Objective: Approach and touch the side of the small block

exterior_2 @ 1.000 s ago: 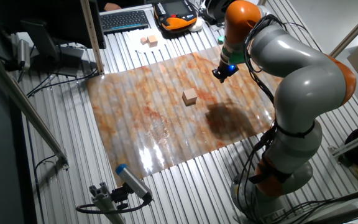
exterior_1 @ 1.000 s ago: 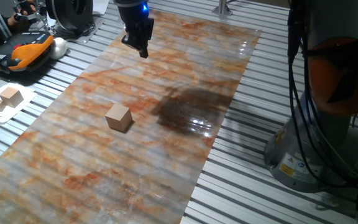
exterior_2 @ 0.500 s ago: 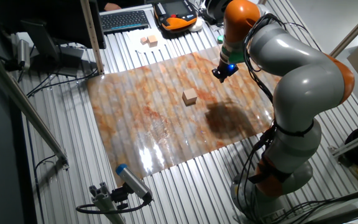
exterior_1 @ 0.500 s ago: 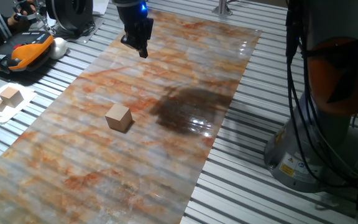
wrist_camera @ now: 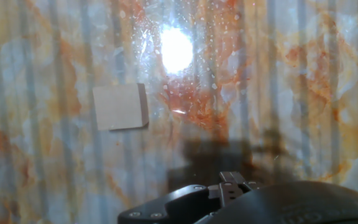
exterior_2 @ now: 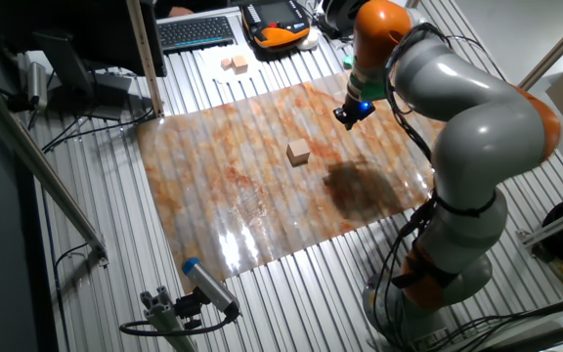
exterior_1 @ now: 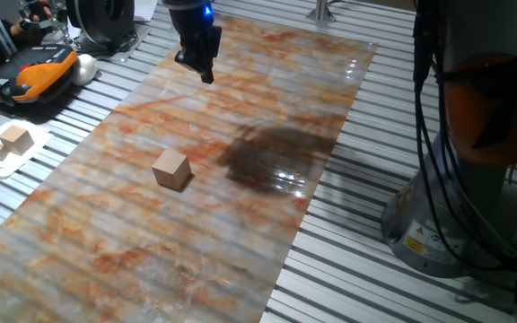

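Note:
The small block (exterior_1: pixel 170 169) is a plain tan wooden cube that stands alone on the marbled orange-grey mat (exterior_1: pixel 106 233). It also shows in the other fixed view (exterior_2: pixel 299 152) and at the left of the hand view (wrist_camera: pixel 120 107). My gripper (exterior_1: pixel 206 77) hangs above the mat's far part, well apart from the block, with nothing in it. In the other fixed view the gripper (exterior_2: pixel 341 119) is up and to the right of the block. In the hand view the fingertips (wrist_camera: pixel 231 180) sit together at the bottom edge, so the gripper looks shut.
A pair of tan blocks (exterior_1: pixel 9 142) lies on white paper off the mat's left side. An orange and black device (exterior_1: pixel 34 76) lies behind them. A keyboard (exterior_2: pixel 196 31) is at the left edge. The arm's base (exterior_1: pixel 456 215) and cables stand right of the mat.

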`<state>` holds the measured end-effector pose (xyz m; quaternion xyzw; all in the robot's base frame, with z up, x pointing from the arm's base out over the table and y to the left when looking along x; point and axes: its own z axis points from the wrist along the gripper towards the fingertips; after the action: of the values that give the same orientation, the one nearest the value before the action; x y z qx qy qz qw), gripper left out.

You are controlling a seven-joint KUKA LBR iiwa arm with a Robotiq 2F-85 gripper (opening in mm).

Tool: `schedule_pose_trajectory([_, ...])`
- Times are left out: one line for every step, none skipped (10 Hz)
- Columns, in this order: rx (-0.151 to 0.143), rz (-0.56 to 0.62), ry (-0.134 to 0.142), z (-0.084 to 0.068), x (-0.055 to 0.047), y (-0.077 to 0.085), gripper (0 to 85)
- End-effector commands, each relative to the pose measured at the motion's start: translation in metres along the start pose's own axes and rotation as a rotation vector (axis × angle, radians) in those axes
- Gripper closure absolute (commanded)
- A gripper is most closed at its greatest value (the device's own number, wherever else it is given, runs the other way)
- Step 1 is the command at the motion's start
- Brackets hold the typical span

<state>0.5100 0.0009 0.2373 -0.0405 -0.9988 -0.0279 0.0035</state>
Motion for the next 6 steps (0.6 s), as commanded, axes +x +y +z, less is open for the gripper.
schedule_pose_trajectory([-0.015, 0.017, -0.019, 0.0006, 0.0000, -0.0001, 85.0])
schedule_pose_trajectory([-0.006, 0.034, -0.050, 0.0006, 0.0000, -0.0001, 85.0])
schedule_pose_trajectory([-0.010, 0.039, -0.072, 0.0006, 0.0000, -0.0001, 85.0])
schedule_pose_trajectory([-0.027, 0.027, -0.078, 0.0006, 0.0000, -0.0001, 85.0])
schedule_pose_trajectory([-0.058, 0.025, -0.028, 0.0006, 0.0000, -0.0001, 85.0])
schedule_pose_trajectory([-0.074, 0.009, 0.018, 0.0006, 0.0000, -0.0001, 85.0])
